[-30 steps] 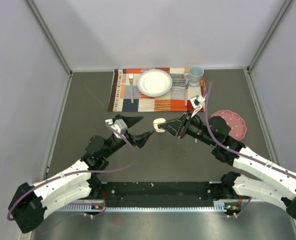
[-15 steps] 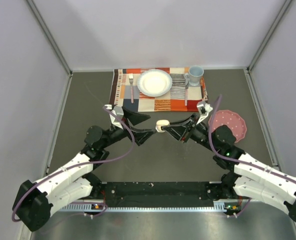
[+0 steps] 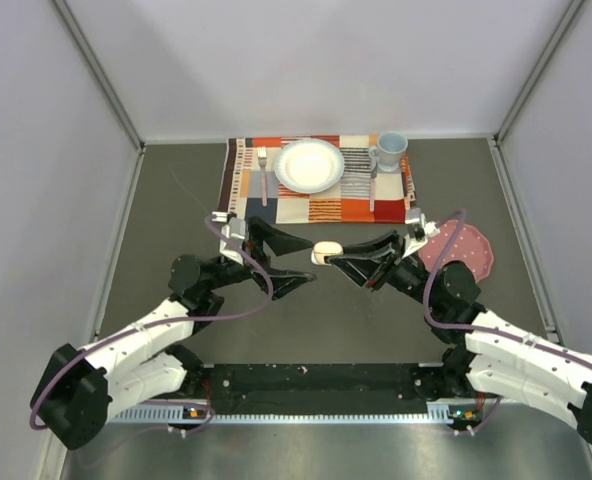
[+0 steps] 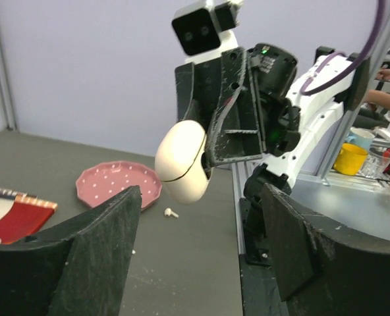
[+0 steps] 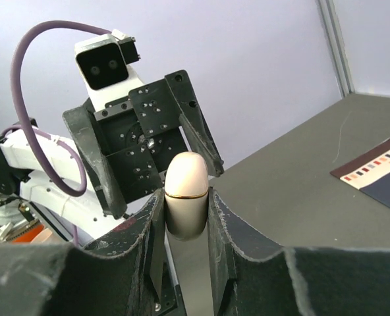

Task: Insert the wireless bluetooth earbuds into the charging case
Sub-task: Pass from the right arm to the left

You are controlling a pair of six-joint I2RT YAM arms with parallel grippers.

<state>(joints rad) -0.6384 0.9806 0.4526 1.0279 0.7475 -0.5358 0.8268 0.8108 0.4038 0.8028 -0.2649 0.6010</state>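
1. The table is a dark grey surface enclosed by pale walls. Both arms are bolted at its near edge.
2. A patterned placemat is laid at the far side of the table. A white plate, a fork and a pale blue cup are set on it.
3. A pink dotted plate is seen on the table at the right, beside the placemat. It is partly covered by the right arm in the overhead view.
4. The left gripper is raised over the middle of the table and pointed toward the right gripper. Its jaws are spread wide and nothing is held between them.
5. The right gripper is raised opposite it, and its jaws are pinched on the charging case.
6. The charging case is held clear of the table, just beyond the left fingertips. It is a white rounded shell, and its lid seam is seen closed in both wrist views.
7. One earbud is seen lying on the table near the rim of the pink plate, outside the case. It cannot be made out in the overhead view.
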